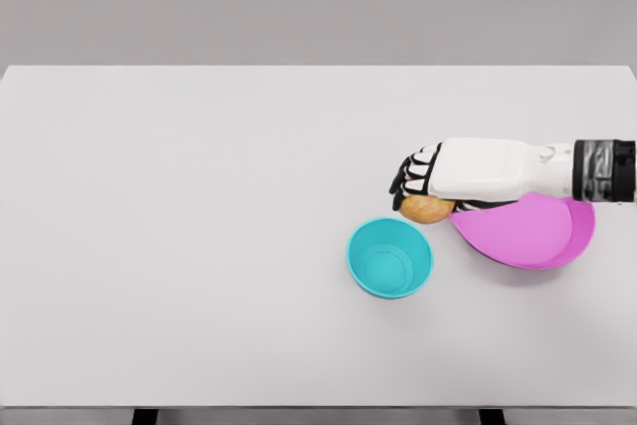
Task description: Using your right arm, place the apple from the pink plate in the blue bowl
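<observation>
A yellow-orange apple (427, 209) hangs under my right hand (423, 184), whose black-tipped fingers curl over its top. Hand and apple are above the table, just off the left edge of the pink plate (537, 236) and beside the upper right rim of the blue bowl (389, 258). The bowl holds nothing. My white right forearm reaches in from the right edge and covers the plate's far part. The left arm is out of sight.
The white table (199, 246) spans the whole view, with its far edge near the top and its front edge at the bottom. Bowl and plate sit close together right of centre.
</observation>
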`<control>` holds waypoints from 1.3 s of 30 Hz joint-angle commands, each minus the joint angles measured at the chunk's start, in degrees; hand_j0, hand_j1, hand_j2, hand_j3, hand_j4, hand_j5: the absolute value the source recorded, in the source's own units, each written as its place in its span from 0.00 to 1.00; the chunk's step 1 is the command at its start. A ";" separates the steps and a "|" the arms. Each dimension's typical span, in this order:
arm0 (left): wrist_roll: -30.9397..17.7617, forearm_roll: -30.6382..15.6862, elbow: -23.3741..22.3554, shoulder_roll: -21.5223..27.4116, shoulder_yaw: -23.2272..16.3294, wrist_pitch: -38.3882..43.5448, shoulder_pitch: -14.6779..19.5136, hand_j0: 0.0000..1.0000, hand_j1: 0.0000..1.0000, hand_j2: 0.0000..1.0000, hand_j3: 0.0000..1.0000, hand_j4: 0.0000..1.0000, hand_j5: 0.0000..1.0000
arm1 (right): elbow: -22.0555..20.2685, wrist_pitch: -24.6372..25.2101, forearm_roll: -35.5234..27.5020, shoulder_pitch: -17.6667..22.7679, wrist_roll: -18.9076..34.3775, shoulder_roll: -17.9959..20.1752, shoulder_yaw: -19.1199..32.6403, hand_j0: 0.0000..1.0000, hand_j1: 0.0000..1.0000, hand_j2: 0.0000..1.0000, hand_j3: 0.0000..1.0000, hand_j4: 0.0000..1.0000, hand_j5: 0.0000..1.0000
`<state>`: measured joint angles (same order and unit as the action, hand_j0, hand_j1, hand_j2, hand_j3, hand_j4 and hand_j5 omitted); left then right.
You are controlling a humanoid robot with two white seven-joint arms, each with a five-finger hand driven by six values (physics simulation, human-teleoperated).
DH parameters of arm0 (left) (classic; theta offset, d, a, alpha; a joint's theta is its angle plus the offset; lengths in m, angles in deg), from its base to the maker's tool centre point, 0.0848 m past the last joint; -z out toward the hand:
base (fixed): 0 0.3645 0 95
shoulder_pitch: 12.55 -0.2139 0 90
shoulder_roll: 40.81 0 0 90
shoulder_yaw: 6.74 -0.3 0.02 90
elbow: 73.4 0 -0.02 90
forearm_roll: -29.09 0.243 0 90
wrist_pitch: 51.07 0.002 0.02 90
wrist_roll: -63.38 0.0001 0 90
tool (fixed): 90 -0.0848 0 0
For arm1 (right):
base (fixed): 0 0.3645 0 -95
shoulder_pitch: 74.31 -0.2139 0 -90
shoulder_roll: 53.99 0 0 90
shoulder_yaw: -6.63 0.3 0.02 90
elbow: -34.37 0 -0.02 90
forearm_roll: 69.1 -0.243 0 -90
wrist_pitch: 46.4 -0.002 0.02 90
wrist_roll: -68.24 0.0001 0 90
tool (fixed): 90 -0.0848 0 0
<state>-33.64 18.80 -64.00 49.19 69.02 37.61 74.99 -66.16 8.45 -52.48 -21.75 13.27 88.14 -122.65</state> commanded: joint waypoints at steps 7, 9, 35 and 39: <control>-0.01 0.01 0.01 0.00 0.00 0.00 0.00 1.00 1.00 1.00 1.00 1.00 1.00 | -0.01 0.14 -0.36 -0.62 -0.03 -0.80 -5.10 0.51 0.51 0.51 0.51 0.51 0.51; -0.01 0.01 0.01 0.00 0.00 0.00 0.00 1.00 1.00 1.00 1.00 1.00 1.00 | -0.01 0.14 -0.36 -0.62 -0.03 -0.71 -5.10 0.51 0.51 0.51 0.51 0.51 0.51; -0.01 0.01 0.01 0.00 0.00 0.00 0.00 1.00 1.00 1.00 1.00 1.00 1.00 | -0.01 0.14 -0.45 -3.87 -0.03 -2.91 -11.17 1.00 1.00 1.00 1.00 1.00 1.00; -0.01 -0.08 -0.08 0.00 0.00 0.00 0.00 1.00 1.00 1.00 1.00 1.00 1.00 | -0.01 0.14 -0.45 -3.87 -0.03 -2.82 -11.17 1.00 1.00 1.00 1.00 1.00 1.00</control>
<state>-33.64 18.78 -64.03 49.19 69.02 37.61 74.99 -66.16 8.44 -52.61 -25.70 13.26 85.25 -133.82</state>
